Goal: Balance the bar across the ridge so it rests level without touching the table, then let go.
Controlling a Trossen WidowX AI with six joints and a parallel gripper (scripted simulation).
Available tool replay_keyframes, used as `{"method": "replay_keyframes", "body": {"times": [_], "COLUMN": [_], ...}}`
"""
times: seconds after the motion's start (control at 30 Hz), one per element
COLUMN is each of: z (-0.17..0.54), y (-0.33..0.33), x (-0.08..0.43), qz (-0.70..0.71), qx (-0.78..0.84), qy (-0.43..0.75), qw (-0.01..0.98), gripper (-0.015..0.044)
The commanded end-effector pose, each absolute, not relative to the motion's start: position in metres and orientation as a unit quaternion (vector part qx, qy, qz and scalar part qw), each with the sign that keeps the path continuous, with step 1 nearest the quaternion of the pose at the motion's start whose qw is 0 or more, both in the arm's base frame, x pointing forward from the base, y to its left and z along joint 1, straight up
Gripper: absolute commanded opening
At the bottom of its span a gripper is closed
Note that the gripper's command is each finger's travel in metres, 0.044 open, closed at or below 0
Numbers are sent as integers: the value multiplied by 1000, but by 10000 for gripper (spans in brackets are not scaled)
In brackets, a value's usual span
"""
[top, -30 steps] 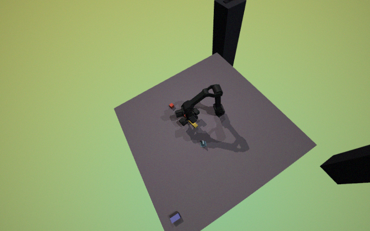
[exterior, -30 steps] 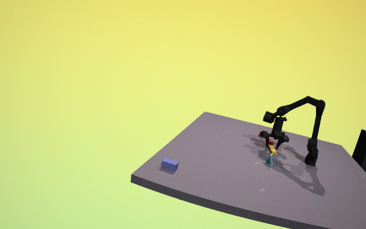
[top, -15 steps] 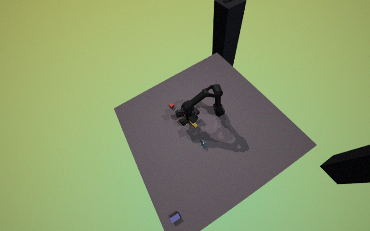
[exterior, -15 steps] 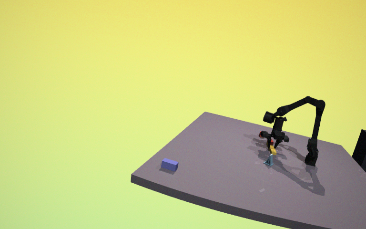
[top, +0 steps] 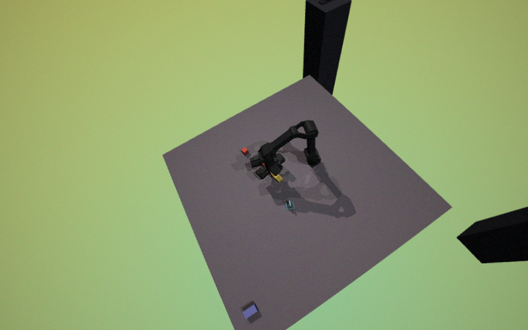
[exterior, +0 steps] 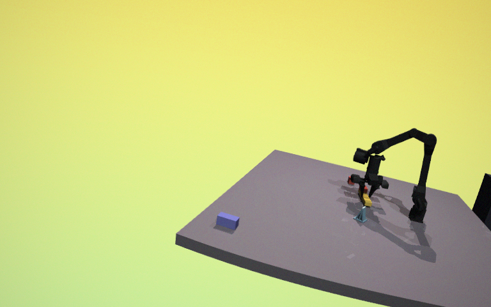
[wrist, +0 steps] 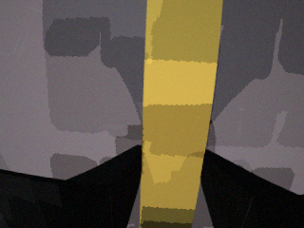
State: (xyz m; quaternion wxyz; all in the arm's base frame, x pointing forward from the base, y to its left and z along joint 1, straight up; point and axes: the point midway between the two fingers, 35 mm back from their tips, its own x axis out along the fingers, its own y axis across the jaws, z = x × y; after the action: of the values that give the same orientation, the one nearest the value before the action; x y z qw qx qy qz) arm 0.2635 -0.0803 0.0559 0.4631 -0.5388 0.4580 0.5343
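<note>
The yellow bar (top: pixel 277 177) (exterior: pixel 367 201) (wrist: pixel 178 85) runs between the fingertips of my gripper (exterior: pixel 366 195) (wrist: pixel 171 155). The gripper points down and is shut on the bar, one finger against each long side. The bar is low over or on the table; I cannot tell which. A red block (exterior: pixel 365 188) shows at the gripper by the bar's far part, partly hidden by the fingers; whether it is joined to the bar is unclear. The small teal ridge (top: pixel 289 205) (exterior: pixel 362 215) stands apart from the bar, beyond its near end, with nothing on it.
Another red block (top: pixel 245 150) (exterior: pixel 350 180) lies behind the gripper, on the side away from the ridge. A blue-violet block (top: pixel 250 311) (exterior: pixel 227 220) lies far off near a table corner. The grey-brown table (top: pixel 331 252) (exterior: pixel 289 235) carries them all.
</note>
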Motion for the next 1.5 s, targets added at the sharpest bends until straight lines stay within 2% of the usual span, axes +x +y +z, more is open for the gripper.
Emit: {"method": "replay_keyframes", "body": {"times": [0.0,1.07,1.47], "z": [71,152,155], "y": [-82,-81,-59], "x": [269,263,275], "qz": [528,529,550], "qx": [-545,-545,-567], "qy": [456,456,430], "qw": [465,463,437], "gripper": [0,0,0]}}
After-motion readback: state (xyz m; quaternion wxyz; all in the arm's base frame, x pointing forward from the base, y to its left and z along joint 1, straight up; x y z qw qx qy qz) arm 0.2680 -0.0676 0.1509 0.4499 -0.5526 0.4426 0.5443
